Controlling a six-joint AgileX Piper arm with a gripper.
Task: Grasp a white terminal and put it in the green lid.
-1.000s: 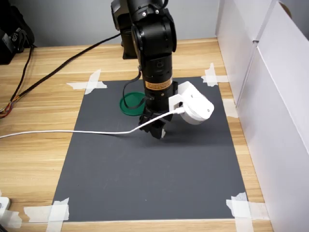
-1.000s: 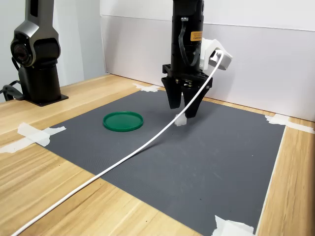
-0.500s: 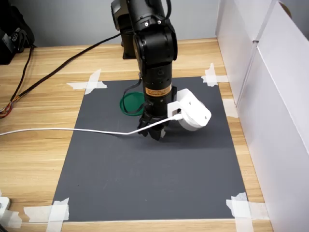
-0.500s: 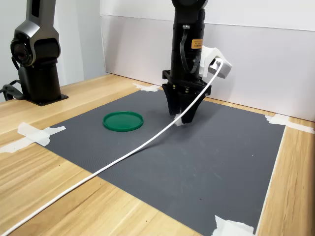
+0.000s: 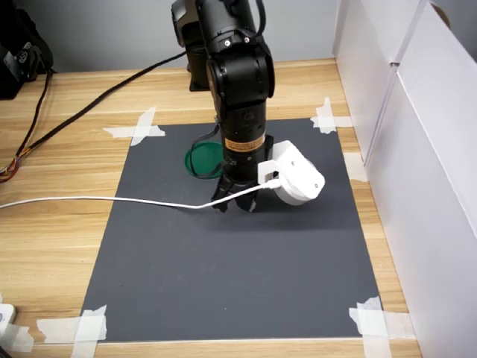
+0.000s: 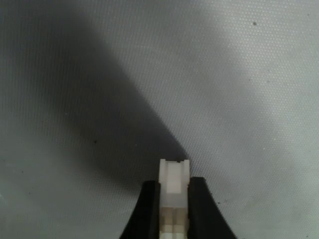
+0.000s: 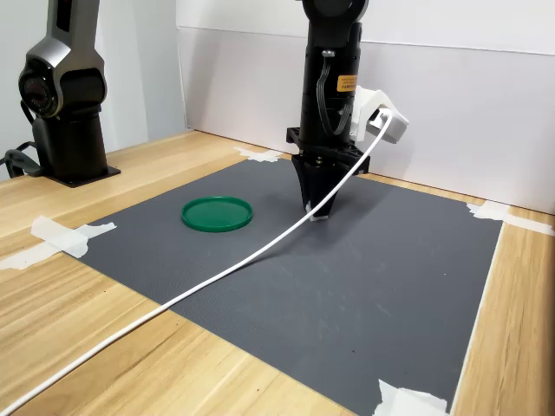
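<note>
In the wrist view the white terminal [image 6: 174, 175] sits upright between my two black fingers, pinched on both sides, with its end sticking out past the fingertips. My gripper [image 6: 174, 188] is shut on it and points straight down at the dark mat. In both exterior views the gripper [image 5: 235, 206] [image 7: 318, 211] stands with its tips at the mat surface near the mat's middle. The green lid [image 7: 217, 213] lies flat on the mat, a short way off toward the second exterior view's left. In the first exterior view the lid [image 5: 197, 159] is partly hidden behind the arm.
A white cable [image 5: 112, 200] runs from the wrist camera [image 5: 297, 179] across the mat to the first exterior view's left edge. White walls [image 5: 417, 149] stand along that view's right. Tape strips [image 5: 138, 128] hold the mat's corners. Another arm's base [image 7: 65, 95] stands at the second exterior view's left.
The gripper has come down to the mat and its fingers, spread apart a second ago, have closed around the white terminal.
</note>
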